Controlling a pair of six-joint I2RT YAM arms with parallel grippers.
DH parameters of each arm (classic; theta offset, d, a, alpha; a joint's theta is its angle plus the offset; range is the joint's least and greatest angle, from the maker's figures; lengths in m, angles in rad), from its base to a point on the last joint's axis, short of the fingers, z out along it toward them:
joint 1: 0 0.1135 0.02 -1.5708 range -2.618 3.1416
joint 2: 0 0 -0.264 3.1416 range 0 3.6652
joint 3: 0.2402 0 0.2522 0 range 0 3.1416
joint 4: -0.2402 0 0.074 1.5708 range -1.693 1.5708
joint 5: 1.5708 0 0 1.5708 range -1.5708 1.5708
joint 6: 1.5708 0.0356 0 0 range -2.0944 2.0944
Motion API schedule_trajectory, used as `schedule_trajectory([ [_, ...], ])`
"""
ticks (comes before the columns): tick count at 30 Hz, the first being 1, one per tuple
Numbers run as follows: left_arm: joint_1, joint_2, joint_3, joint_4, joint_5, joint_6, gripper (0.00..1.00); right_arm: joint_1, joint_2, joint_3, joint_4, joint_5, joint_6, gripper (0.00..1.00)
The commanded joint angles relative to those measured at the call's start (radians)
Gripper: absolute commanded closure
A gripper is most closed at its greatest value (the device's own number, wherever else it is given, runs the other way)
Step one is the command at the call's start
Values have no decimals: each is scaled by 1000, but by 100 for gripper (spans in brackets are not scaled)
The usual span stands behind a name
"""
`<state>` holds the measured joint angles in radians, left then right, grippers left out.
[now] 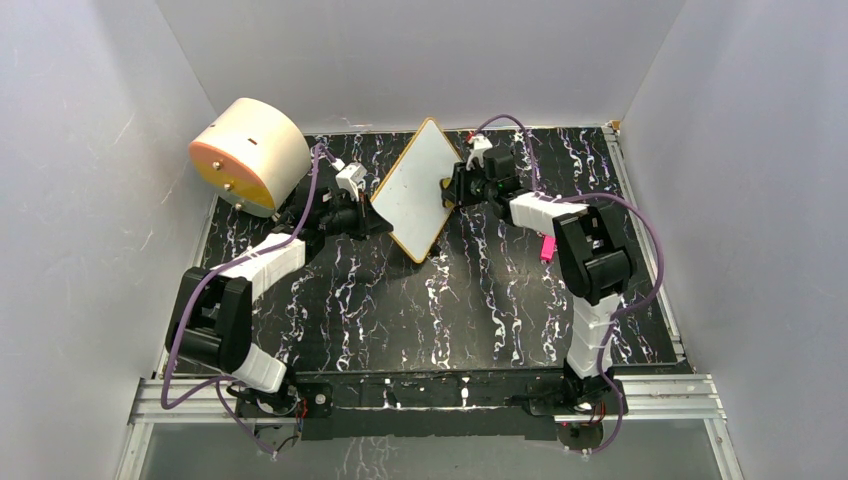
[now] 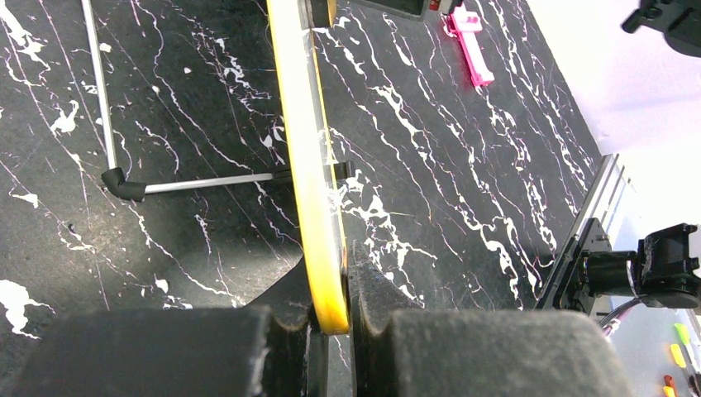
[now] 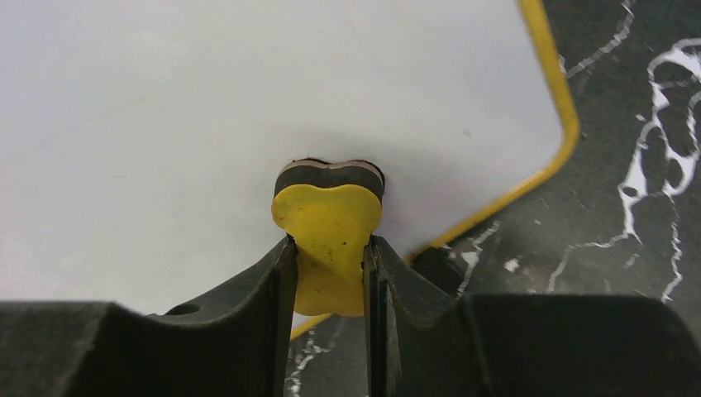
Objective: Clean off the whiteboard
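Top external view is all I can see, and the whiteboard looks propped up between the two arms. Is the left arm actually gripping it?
Observer: Yes. The left wrist view shows the left gripper with its fingers shut on the yellow frame edge of the whiteboard.
Operator: What is the right arm holding?
Observer: The right gripper is shut on a yellow eraser, whose dark pad touches the white face.
Operator: Anything behind the board?
Observer: A thin metal rod with a black elbow meets the frame on the side away from the eraser.
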<state>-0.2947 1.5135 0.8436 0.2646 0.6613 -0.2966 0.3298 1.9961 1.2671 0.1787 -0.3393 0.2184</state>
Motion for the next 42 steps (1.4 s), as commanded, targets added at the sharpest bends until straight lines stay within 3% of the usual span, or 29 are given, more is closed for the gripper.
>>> schedule_trajectory([
  [1, -25, 31, -13, -105, 93, 39, 100, 103, -94, 41, 74, -49, -1, 83],
  [6, -24, 30, -13, -107, 90, 41, 100, 110, -101, 83, 66, -31, -5, 83],
  [14, -24, 24, -14, -112, 88, 44, 100, 44, 20, 142, 17, 2, -21, 83],
  [28, -25, 39, -9, -115, 83, 45, 100, -2, 72, -34, 205, 42, -31, 83],
  [42, -25, 54, -3, -116, 85, 44, 100, 83, -114, -308, 502, 5, 143, 83],
])
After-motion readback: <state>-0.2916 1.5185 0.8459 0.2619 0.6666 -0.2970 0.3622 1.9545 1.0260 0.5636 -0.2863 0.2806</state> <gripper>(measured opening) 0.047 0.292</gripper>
